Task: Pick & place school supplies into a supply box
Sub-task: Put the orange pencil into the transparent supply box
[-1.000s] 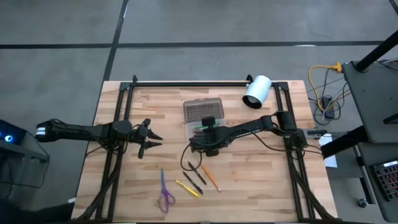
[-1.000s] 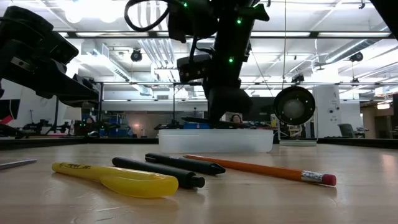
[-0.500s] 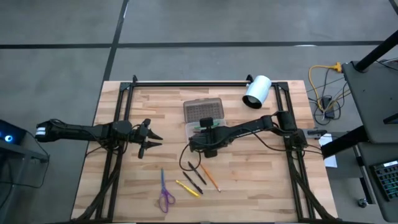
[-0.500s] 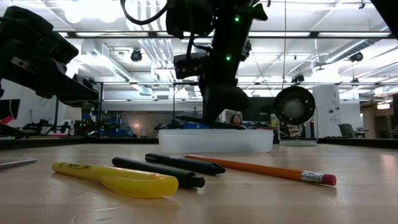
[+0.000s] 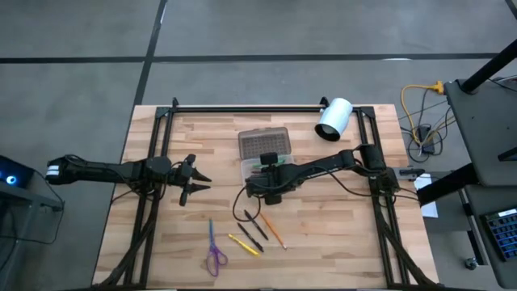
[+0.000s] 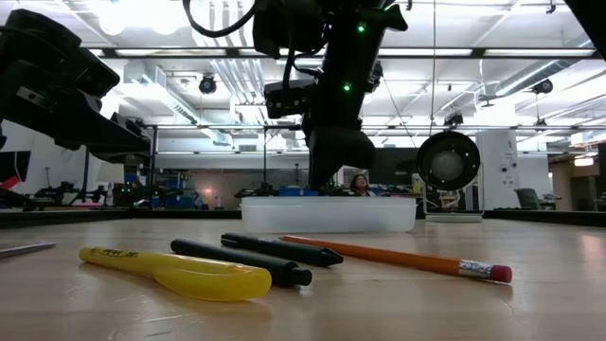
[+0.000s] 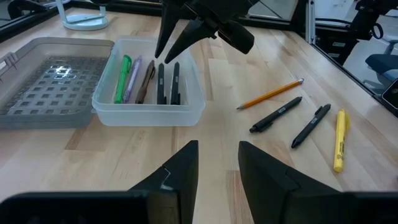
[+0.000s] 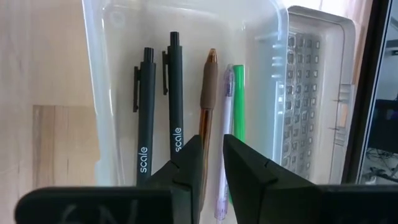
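The supply box (image 7: 149,102) is a clear tray with its grey grid lid (image 7: 56,81) lying open beside it. In it lie two black pens (image 8: 175,93), a brown pen (image 8: 208,106), a purple one (image 8: 225,124) and a green one (image 8: 239,99). My right gripper (image 7: 165,57) hovers just above the tray, open, pointing steeply down, with nothing between its fingers. On the table nearer the front lie an orange pencil (image 5: 273,230), two black pens (image 5: 252,229), a yellow highlighter (image 5: 242,244) and purple scissors (image 5: 214,252). My left gripper (image 5: 195,179) waits open at the table's left.
A white desk lamp stands at the table's far right corner. Black frame rails (image 5: 153,162) run along the left, right and far sides of the wooden table (image 5: 323,226). Bare wood lies between the box and the loose supplies.
My right gripper has opened above the supply box while staying in place. The dark pen that showed level under its fingers in the low view has dropped out of sight into the tray. My left arm has kept still.
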Robot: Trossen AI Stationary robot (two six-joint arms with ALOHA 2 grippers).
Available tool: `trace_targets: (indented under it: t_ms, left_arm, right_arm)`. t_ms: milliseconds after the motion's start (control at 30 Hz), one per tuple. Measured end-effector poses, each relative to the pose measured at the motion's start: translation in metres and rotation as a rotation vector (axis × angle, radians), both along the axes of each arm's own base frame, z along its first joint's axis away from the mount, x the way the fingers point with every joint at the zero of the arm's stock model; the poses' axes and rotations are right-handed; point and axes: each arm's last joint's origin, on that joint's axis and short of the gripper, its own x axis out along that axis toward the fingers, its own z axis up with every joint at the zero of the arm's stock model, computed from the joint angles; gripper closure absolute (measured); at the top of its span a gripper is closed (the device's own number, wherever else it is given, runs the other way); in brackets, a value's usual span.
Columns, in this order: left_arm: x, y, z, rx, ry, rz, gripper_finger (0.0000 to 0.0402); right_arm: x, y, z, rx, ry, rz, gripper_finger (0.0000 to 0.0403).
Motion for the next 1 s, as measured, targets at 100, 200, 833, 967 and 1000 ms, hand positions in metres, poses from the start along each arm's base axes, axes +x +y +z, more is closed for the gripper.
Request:
trace_targets:
  t_ms: [100, 200, 833, 967, 1000]
  left_arm:
    - [0.0, 0.0, 0.0, 0.0, 0.0, 0.0, 0.0302]
    - [0.0, 0.0, 0.0, 0.0, 0.0, 0.0, 0.0302]
    - [0.0, 0.0, 0.0, 0.0, 0.0, 0.0, 0.0302]
    - [0.0, 0.0, 0.0, 0.0, 0.0, 0.0, 0.0302]
    - [0.0, 0.0, 0.0, 0.0, 0.0, 0.0, 0.0302]
  right_arm:
    - [0.0, 0.0, 0.0, 0.002, -0.001, -0.008, 0.0349]
    - [0.0, 0.0, 0.0, 0.003, -0.004, -0.011, 0.0349]
    - [0.013, 0.006, 0.039, 0.08, -0.185, -0.188, 0.035]
    - [0.015, 0.007, 0.046, 0.114, -0.245, -0.26, 0.0349]
    - [0.015, 0.009, 0.047, 0.122, -0.257, -0.277, 0.0349]
